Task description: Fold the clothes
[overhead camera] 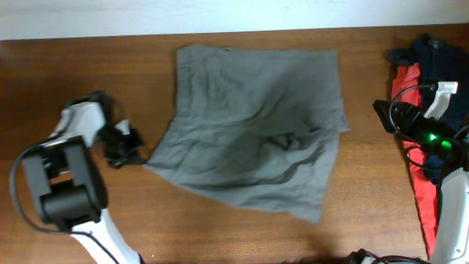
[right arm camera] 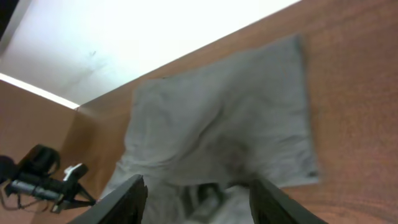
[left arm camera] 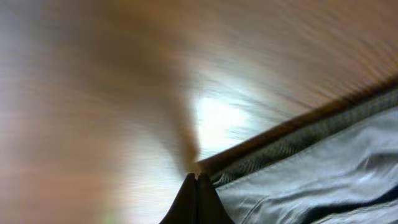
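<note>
Reddish-brown wooden table (overhead camera: 66, 73) against a plain white wall (overhead camera: 220, 15), glossy under bright light

Grey-olive shorts (overhead camera: 253, 125) lying spread, wrinkled, centre of wooden table (overhead camera: 66, 73).

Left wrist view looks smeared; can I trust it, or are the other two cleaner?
Left wrist: heavy blur over the table, a glare patch near centre, only the shorts edge and the shut left gripper readable. Overhead: sharp except for the blurred left arm, evenly lit, the clearest view. Right wrist: slightly soft, wall blown out white, shorts recognisable.
</note>
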